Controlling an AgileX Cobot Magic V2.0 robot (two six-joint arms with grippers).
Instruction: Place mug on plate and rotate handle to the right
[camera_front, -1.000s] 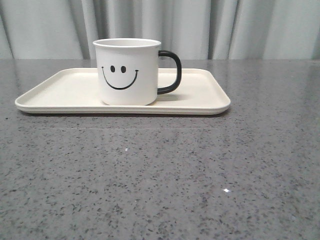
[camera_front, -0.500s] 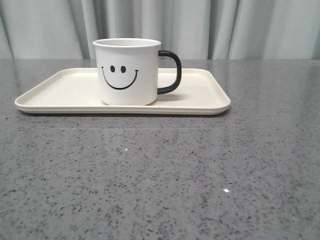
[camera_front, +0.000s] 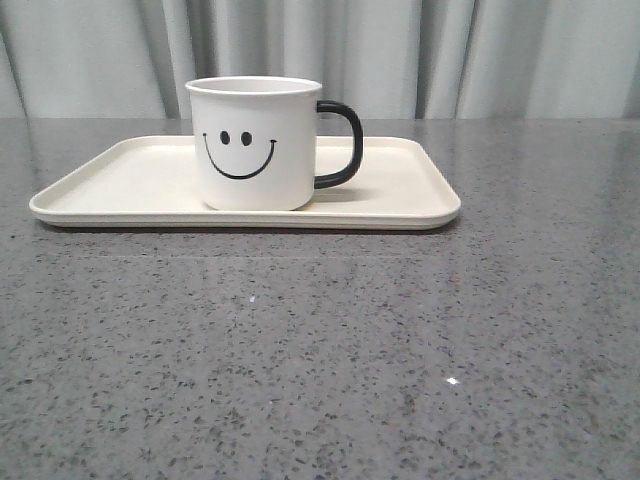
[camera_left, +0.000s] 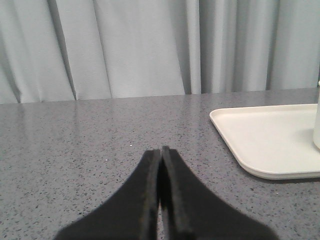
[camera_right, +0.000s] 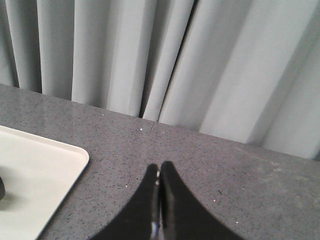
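The white mug (camera_front: 254, 143) with a black smiley face stands upright on the cream plate (camera_front: 400, 195), at about the plate's middle. Its black handle (camera_front: 341, 144) points to the right in the front view. Neither gripper shows in the front view. In the left wrist view my left gripper (camera_left: 161, 150) is shut with nothing in it, over bare table beside a corner of the plate (camera_left: 260, 140); a sliver of the mug (camera_left: 317, 125) shows at the frame's edge. My right gripper (camera_right: 159, 167) is shut and empty, apart from the plate's corner (camera_right: 35, 175).
The speckled grey table (camera_front: 320, 350) stretches wide in front of the plate. Grey curtains (camera_front: 450, 50) hang behind the table's far edge.
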